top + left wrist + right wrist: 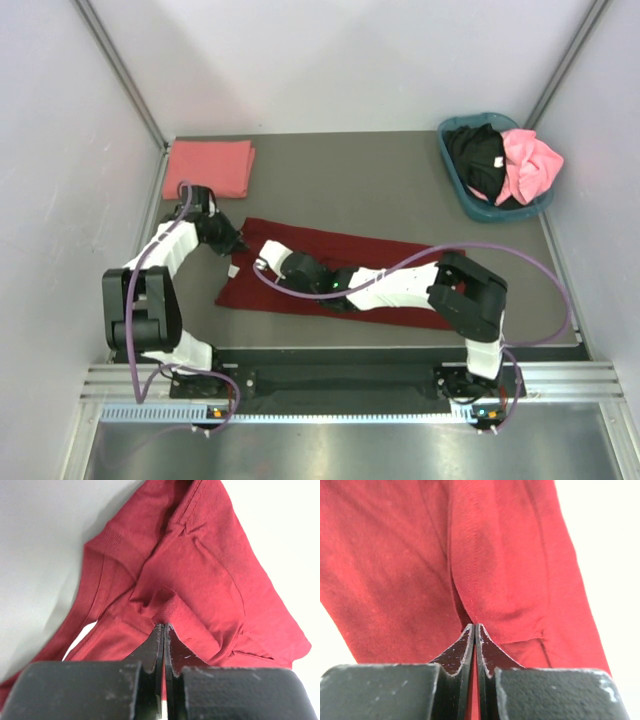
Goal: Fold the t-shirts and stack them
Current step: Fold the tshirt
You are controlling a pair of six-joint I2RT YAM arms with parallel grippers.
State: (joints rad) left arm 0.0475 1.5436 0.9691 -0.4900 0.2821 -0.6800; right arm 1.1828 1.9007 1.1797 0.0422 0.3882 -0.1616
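Note:
The dark maroon t-shirt [330, 245] lies as a long folded strip across the middle of the table. My left gripper [238, 246] is at its left end, shut on a raised fold of the maroon cloth [172, 607]. My right gripper [262, 257] is close beside it, shut on a hemmed edge of the same shirt [485, 595]. The salmon-pink t-shirt [208, 167] lies folded at the back left. The black t-shirt [478, 158] and the bright pink t-shirt [530, 165] are bunched in the basket.
The teal-blue plastic basket [470, 205] stands at the back right corner. Grey walls close in the table on the left, back and right. My right arm [400, 285] lies across the near part of the maroon shirt.

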